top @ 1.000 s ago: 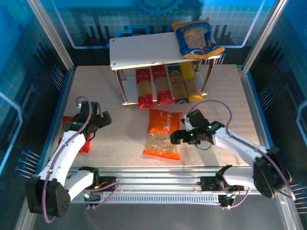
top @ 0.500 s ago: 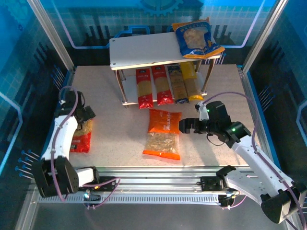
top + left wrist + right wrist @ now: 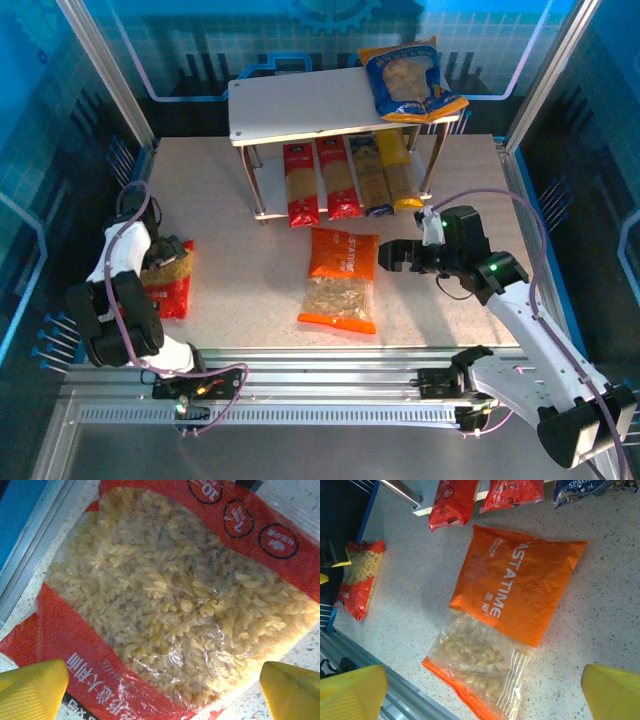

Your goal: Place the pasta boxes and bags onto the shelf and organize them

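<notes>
The red bag (image 3: 168,282) of spiral pasta lies flat at the table's left edge. My left gripper (image 3: 164,250) hangs open just over it, its yellow fingertips (image 3: 32,687) on either side of the clear window of the red bag (image 3: 165,595). The orange bag (image 3: 340,278) lies mid-table, apart from my open right gripper (image 3: 393,257), which sits to its right and above. In the right wrist view the orange bag (image 3: 515,580) lies below the right gripper (image 3: 480,696). Two red pasta boxes (image 3: 300,185), a dark blue one (image 3: 371,176) and a yellow one (image 3: 398,172) lie on the lower tier of the shelf (image 3: 300,105). A blue bag (image 3: 410,85) rests on top.
The shelf's thin metal legs (image 3: 258,190) stand behind the orange bag, one leg (image 3: 400,490) in the right wrist view. A blue wall and metal rail (image 3: 115,230) run close along the red bag's left side. The front rail (image 3: 330,370) borders the table's near edge.
My left arm has folded back to the left, bringing its gripper down over the red bag. My right gripper has pulled back right and away from the orange bag's edge.
</notes>
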Controlling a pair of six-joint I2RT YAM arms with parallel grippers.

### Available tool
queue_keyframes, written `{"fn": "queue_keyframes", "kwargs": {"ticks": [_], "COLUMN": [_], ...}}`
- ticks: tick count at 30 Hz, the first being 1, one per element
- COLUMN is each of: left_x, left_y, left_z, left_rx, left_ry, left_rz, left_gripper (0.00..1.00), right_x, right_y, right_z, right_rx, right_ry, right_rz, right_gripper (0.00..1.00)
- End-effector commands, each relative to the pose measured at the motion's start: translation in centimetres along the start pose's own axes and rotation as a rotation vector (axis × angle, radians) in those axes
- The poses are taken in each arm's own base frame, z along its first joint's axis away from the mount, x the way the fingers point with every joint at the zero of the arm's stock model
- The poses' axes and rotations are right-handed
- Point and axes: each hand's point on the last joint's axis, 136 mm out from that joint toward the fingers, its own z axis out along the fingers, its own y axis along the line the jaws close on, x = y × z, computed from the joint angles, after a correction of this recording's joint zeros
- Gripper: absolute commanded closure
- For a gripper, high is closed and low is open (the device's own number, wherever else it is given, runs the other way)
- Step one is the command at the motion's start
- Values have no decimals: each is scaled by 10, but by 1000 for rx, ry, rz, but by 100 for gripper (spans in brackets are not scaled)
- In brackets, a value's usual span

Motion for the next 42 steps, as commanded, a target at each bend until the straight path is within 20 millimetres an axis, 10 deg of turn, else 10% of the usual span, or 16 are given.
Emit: {"fn": "queue_keyframes", "kwargs": {"ticks": [1,13,24,42], "left_x": [6,23,48,114], "left_y": [-6,-31,-77,-176], "left_z": [6,49,49,29], "left_rx": [32,101,315,435], "left_ry": [71,250,387,386], "left_rz": [45,95,147,250], "left_gripper": [0,2,50,47], "right_x": [-6,-13,-11,-15], "right_y": [2,-5,-16,-12], "right_z": [-7,-18,-16,-19], "right_rx": [-23,-23,-8,-24], "right_ry": [-26,-66,-75,-91], "right_rz": [-8,17,48,40], "right_gripper": [0,0,0,0]}}
